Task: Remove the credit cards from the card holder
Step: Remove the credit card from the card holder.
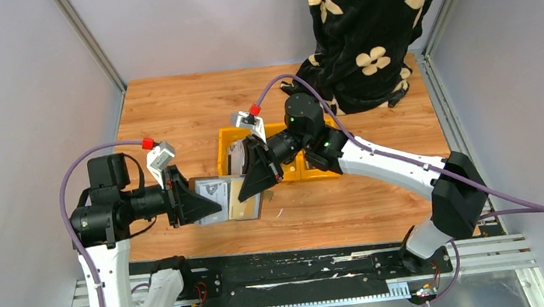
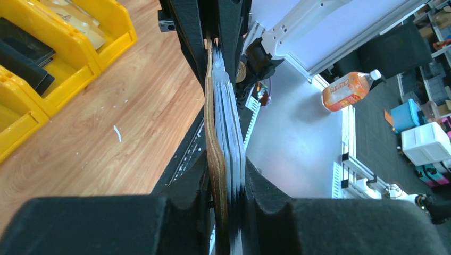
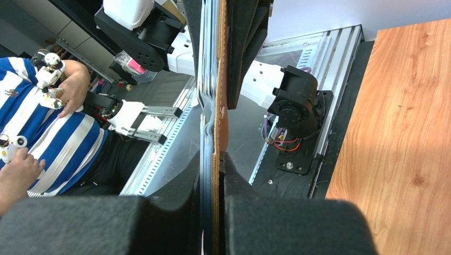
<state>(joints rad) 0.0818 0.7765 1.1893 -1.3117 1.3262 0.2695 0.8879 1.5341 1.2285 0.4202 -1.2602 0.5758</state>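
Note:
The brown leather card holder (image 1: pixel 229 199) hangs open above the table, held at both ends. My left gripper (image 1: pixel 199 206) is shut on its left half, leather edge (image 2: pixel 215 154) and grey sleeves (image 2: pixel 234 143) pressed between the pads. My right gripper (image 1: pixel 254 184) is shut on its right half, leather (image 3: pixel 218 106) and sleeves (image 3: pixel 207 79) clamped together. From above, a grey-white printed panel (image 1: pixel 211 192) and a tan panel (image 1: pixel 245 204) show. I cannot tell whether cards sit in the sleeves. A black card (image 2: pixel 24 53) and a tan card (image 2: pixel 80 26) lie in the tray.
The yellow three-compartment tray (image 1: pixel 222 156) stands on the wood table just behind the grippers and shows in the left wrist view (image 2: pixel 114 40). A black patterned cloth hangs at the back right. Grey walls close both sides.

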